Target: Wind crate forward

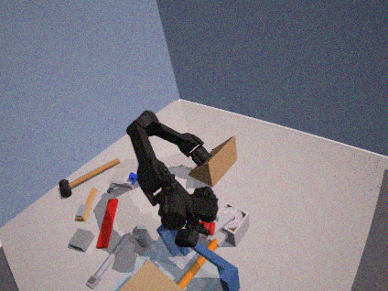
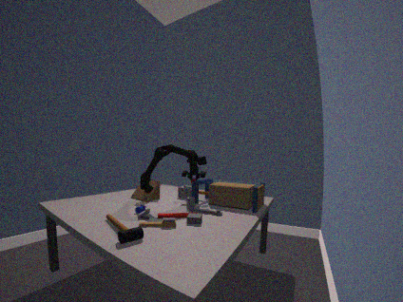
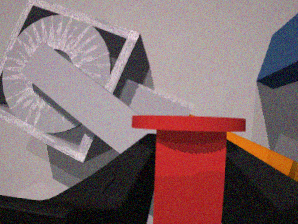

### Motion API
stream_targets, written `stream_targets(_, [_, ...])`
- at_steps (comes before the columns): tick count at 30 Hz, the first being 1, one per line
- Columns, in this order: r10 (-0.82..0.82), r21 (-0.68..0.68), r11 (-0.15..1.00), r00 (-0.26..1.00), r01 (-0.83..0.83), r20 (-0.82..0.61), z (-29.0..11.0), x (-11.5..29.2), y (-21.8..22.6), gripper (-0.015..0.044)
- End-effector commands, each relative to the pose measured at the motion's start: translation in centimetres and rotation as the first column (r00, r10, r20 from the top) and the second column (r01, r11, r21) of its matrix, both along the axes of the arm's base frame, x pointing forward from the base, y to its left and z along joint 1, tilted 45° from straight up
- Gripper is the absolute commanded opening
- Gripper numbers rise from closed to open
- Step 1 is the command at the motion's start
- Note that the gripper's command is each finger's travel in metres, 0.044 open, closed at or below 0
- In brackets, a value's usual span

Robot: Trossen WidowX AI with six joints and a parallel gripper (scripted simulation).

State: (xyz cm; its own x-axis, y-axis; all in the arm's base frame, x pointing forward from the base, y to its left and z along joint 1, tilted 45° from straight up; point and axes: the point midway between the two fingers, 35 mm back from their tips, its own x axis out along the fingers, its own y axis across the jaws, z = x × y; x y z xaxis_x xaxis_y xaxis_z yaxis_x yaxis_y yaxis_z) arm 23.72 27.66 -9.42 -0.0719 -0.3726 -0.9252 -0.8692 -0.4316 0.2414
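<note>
My gripper (image 1: 201, 228) (image 3: 183, 144) is shut on the red grip (image 3: 190, 180) of the winch handle. The handle's grey arm (image 3: 80, 90) runs from the grip across the top of the winch drum. The winch (image 1: 242, 231) is a pale open box with a ribbed drum (image 3: 95, 45); its round hole is hidden under the arm. An orange strap (image 1: 199, 265) (image 3: 267, 155) runs between winch and crate under the blue frame (image 1: 221, 265). The brown crate (image 1: 151, 278) (image 2: 230, 196) looks flat in the exterior view. Its front and the gap to the frame cannot be judged.
A brown wedge-shaped block (image 1: 221, 162) (image 2: 151, 191) stands behind the arm. A mallet (image 1: 66, 188) (image 2: 130, 235), a brush-like tool (image 1: 89, 204), a red bar (image 1: 107, 224), a grey block (image 1: 81, 240), a grey wrench-like tool (image 1: 107, 265) and a blue-ended tool (image 1: 133, 177) lie on the bench.
</note>
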Motion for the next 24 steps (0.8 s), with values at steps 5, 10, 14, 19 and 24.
stream_targets(5, [0.003,0.013,1.000,1.000,-0.003,0.004,-1.4,0.0,1.2,0.0000])
stream_targets(10, [0.003,0.013,1.000,1.000,-0.003,0.004,-1.8,-0.1,1.7,0.0000])
stream_targets(14, [0.003,0.014,1.000,1.000,-0.003,0.004,-2.2,-0.2,2.0,0.0000])
stream_targets(19, [0.003,0.014,1.000,1.000,-0.003,0.004,-2.6,-0.4,2.4,0.0000])
stream_targets(24, [0.003,0.015,1.000,1.000,-0.003,0.004,-3.0,-0.6,2.9,0.0000])
